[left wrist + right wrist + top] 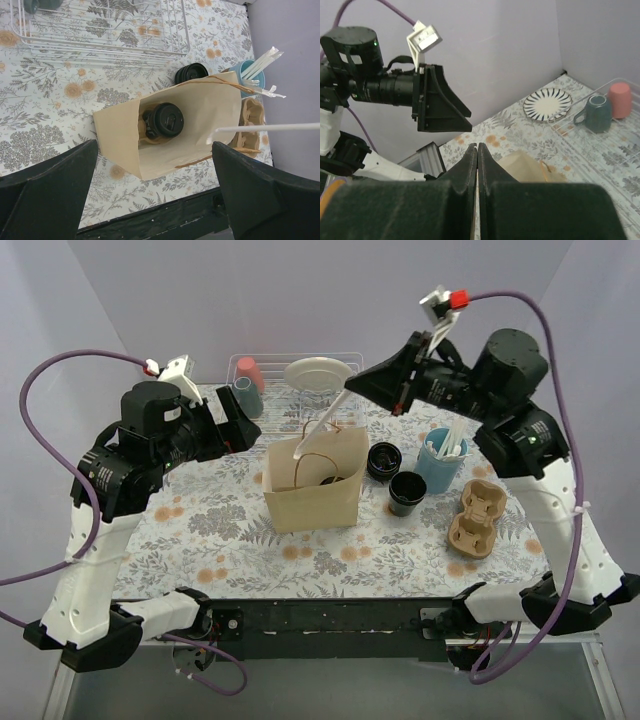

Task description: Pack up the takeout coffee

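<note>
Two arms work over the brown paper bag (pixel 313 485), which stands open so cups can drop in from above. Our left gripper (pixel 155 146) hovers beside it, jaws spread wide and empty, perhaps to steady it. One lidded cup (pixel 163 120) already sits inside; a stack of black lids and an open black cup (pixel 407 491) stand just right of the bag. Our right gripper (pixel 352 384) is pinched tight on a white stick (pixel 322 425) angled into the bag's mouth. Floral cloth (pixel 200 530) covers the table; plain lilac walls (pixel 320 290) enclose it.
</note>
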{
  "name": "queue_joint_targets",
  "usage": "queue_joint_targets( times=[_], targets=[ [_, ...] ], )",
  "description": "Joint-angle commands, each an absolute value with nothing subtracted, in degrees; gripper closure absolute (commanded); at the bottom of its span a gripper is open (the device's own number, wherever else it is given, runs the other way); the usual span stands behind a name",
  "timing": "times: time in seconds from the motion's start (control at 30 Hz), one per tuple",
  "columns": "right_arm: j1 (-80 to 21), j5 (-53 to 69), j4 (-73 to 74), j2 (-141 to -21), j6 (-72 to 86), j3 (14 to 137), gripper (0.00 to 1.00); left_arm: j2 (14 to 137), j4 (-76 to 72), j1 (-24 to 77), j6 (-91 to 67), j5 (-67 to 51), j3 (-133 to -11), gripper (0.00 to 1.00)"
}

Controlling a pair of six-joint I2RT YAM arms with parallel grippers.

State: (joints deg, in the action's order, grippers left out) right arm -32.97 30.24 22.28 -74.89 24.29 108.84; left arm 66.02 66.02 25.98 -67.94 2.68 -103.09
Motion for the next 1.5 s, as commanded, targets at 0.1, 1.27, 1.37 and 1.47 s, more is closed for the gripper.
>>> queue_joint_targets(
  times=[0.1,1.27,1.37,1.47],
  targets=[
    [-39.46,25.31,18.21,-76.11,20.21,99.34,0.99,64.08,66.45,25.84,-68.12,4.04,-102.04,0.02],
    [-41.48,1.76,53.80,-74.45,22.49,105.39,0.01,60.56,57.40,25.84,-66.53,0.09,-98.19,0.02],
    [-41.48,1.76,49.51,-70.76,25.57,100.29,0.02,57.32,52.92,25.84,-66.71,-2.28,-94.76,0.02],
    [-41.48,1.14,45.89,-67.42,27.59,96.60,0.01,55.47,50.28,25.84,-66.88,-2.81,-93.08,0.02]
  ],
)
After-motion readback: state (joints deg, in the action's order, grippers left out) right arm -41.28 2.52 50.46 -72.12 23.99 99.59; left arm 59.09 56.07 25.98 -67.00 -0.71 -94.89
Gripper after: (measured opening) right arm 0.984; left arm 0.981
